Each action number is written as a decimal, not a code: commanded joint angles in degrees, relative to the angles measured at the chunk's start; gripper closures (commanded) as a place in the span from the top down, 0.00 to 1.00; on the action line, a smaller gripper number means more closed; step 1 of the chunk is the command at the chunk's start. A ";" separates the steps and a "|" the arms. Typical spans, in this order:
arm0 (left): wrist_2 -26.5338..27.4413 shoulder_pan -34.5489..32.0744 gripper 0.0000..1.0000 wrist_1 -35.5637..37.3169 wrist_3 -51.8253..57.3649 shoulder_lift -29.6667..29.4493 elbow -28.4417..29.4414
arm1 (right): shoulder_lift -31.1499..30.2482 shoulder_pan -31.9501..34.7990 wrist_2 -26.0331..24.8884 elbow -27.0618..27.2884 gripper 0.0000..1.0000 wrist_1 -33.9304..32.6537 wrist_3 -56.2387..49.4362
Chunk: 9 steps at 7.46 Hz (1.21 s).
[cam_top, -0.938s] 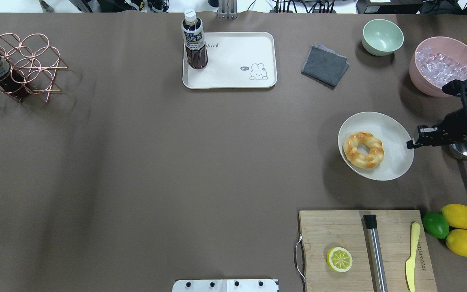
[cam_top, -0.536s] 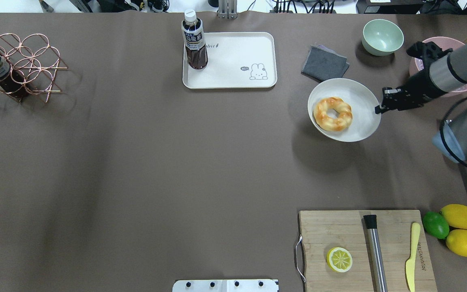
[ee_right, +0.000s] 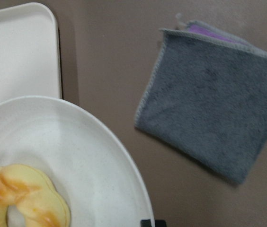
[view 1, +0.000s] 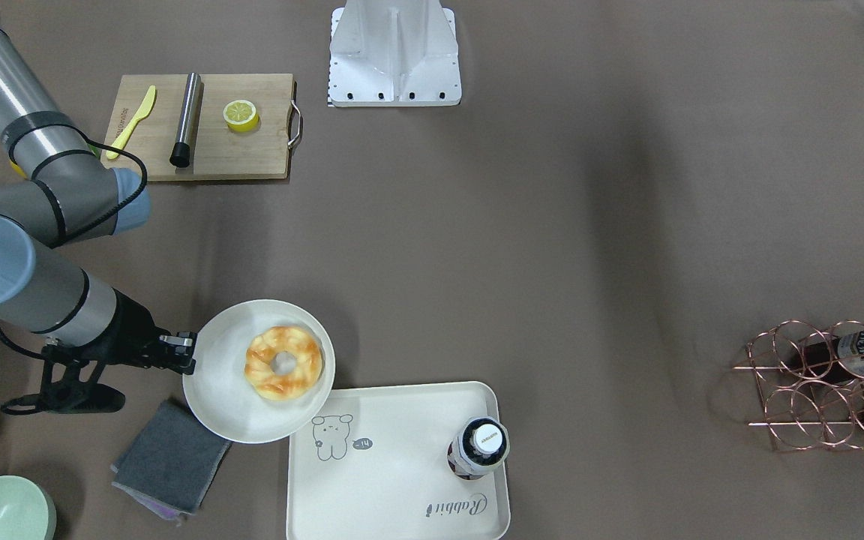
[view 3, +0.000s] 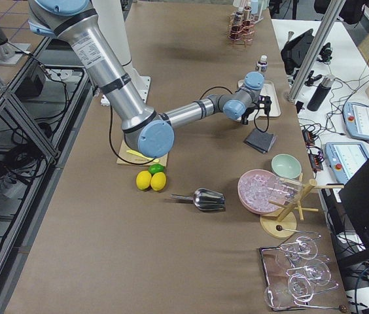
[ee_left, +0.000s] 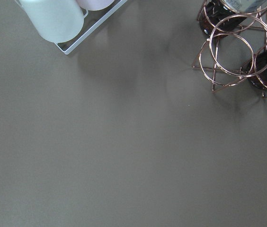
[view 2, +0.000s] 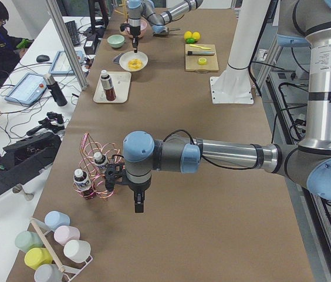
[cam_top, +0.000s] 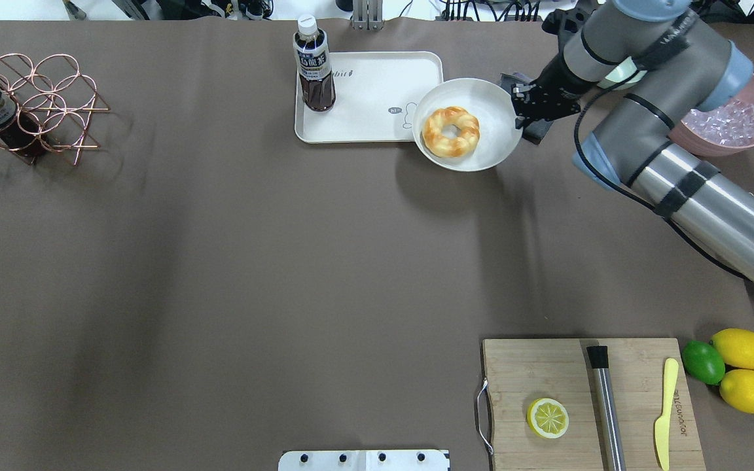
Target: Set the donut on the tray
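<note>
Overhead exterior: right gripper (cam_top: pixel 518 116) grips the plate (cam_top: pixel 491 104) by its rim; donut (cam_top: pixel 434 137) lies on it, between gripper and tray (cam_top: pixel 370 98)

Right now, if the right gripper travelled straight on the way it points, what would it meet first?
The donut on the plate the right gripper holds; beyond that, probably the tray.
</note>
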 commanded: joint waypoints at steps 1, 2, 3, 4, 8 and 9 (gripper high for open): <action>0.00 0.02 0.98 0.30 0.00 -0.36 0.04 | 12.32 -1.22 -2.53 -12.72 0.00 -0.96 2.30; 0.00 0.02 0.98 0.30 0.00 -0.36 0.12 | 17.58 -1.31 -2.62 -18.94 0.00 -0.70 3.79; 0.00 0.10 0.98 0.30 0.00 -0.45 0.13 | 21.55 -1.48 -3.32 -24.04 0.00 -0.43 4.24; 0.00 0.10 0.98 0.30 0.00 -0.45 0.13 | 23.94 -2.00 -5.50 -28.97 0.00 2.09 4.33; 0.00 0.19 0.98 2.57 0.00 -2.11 0.21 | 25.63 -3.06 -6.40 -32.45 0.46 7.56 13.89; 0.00 0.19 0.98 2.85 0.00 -2.38 0.21 | 25.72 -4.28 -10.32 -32.27 0.99 8.61 13.83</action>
